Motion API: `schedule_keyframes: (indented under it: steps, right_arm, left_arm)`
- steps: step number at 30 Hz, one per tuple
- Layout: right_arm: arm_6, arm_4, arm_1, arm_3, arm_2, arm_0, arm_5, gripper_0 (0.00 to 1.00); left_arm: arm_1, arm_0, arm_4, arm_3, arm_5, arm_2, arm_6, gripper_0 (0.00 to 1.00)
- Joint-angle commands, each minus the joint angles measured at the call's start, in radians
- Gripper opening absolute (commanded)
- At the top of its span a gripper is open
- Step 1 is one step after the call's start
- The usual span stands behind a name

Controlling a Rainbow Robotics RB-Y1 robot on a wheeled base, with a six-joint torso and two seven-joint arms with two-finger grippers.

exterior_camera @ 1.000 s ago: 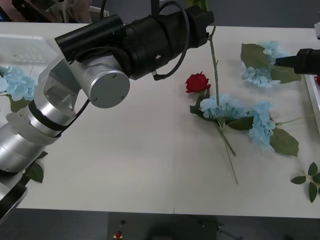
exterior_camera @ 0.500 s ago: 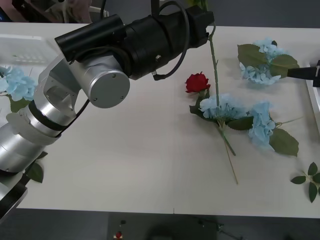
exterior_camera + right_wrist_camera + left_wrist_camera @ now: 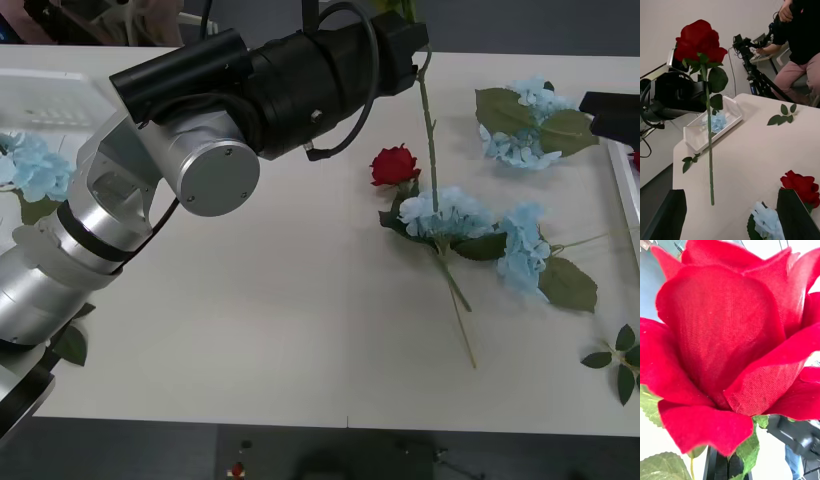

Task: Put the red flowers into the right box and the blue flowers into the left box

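Note:
My left gripper (image 3: 412,48) is raised over the table's far side, shut on a red rose (image 3: 698,41) just under its bloom (image 3: 730,345). The rose's stem (image 3: 430,140) hangs straight down, its tip off the table. A second red rose (image 3: 396,165) lies mid-table beside two blue flowers (image 3: 445,215) (image 3: 522,250). Another blue flower (image 3: 525,125) lies at the far right, next to my right gripper (image 3: 612,105), which stands open (image 3: 730,225) with nothing between its fingers. The left box (image 3: 50,100), a slotted white basket, holds a blue flower (image 3: 30,165). The right box (image 3: 625,200) shows as a thin rim.
Loose leaf sprigs lie at the front right (image 3: 620,360), the front left (image 3: 68,345) and the far side (image 3: 782,116). My left arm's bulk (image 3: 200,150) spans the table's left half. A person and a tripod (image 3: 756,78) are beyond the table.
My right gripper has pulled back toward the right edge, uncovering the far-right blue flower, which shifted slightly. My left arm and its rose have stayed put.

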Motion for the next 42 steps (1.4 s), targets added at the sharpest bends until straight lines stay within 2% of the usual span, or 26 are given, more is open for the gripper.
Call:
schedule_keyframes:
  steps: [1,4,11,17,30,31,32,34,36,37,38,39,42]
  right_arm:
    - [-0.010,-0.029,-0.018,-0.253,-0.014,0.140,-0.162,0.71]
    - [-0.036,-0.029,0.022,-0.379,0.021,0.195,-0.287,0.71]
    - [-0.077,0.074,0.151,-0.490,0.130,0.194,-0.478,0.71]
    - [-0.063,0.154,0.243,-0.497,0.208,0.161,-0.521,0.71]
    - [-0.113,0.403,0.415,-0.494,0.231,0.092,-0.582,0.68]
    - [-0.116,0.413,0.421,-0.493,0.236,0.089,-0.585,0.66]
    - [-0.120,0.426,0.430,-0.488,0.247,0.082,-0.593,0.60]
    - [-0.123,0.429,0.436,-0.474,0.267,0.068,-0.606,0.42]
    - [-0.125,0.429,0.441,-0.457,0.291,0.045,-0.626,0.19]
    - [-0.125,0.429,0.443,-0.451,0.297,0.040,-0.631,0.14]
    - [-0.123,0.429,0.447,-0.444,0.302,0.034,-0.637,0.03]
    - [-0.125,0.429,0.455,-0.433,0.302,0.031,-0.636,0.00]
    - [-0.125,0.430,0.458,-0.416,0.304,0.022,-0.629,0.00]
  left_arm:
    - [0.008,-0.030,0.005,-0.031,-0.014,0.015,0.039,0.00]
    - [0.008,-0.030,0.005,-0.031,-0.014,0.015,0.039,0.00]
    - [0.008,-0.030,0.005,-0.031,-0.014,0.015,0.039,0.00]
    - [0.008,-0.030,0.005,-0.031,-0.014,0.015,0.039,0.00]
    - [0.008,-0.030,0.005,-0.031,-0.014,0.015,0.039,0.00]
    - [0.008,-0.030,0.005,-0.031,-0.014,0.015,0.039,0.00]
    - [0.008,-0.030,0.005,-0.031,-0.014,0.015,0.039,0.00]
    - [0.008,-0.030,0.005,-0.031,-0.014,0.015,0.039,0.00]
    - [0.008,-0.030,0.005,-0.031,-0.014,0.015,0.039,0.00]
    - [0.008,-0.030,0.005,-0.031,-0.014,0.015,0.039,0.00]
    - [0.008,-0.030,0.005,-0.031,-0.014,0.015,0.039,0.00]
    - [0.008,-0.030,0.005,-0.031,-0.014,0.015,0.039,0.00]
    - [0.008,-0.030,0.005,-0.031,-0.014,0.015,0.039,0.00]
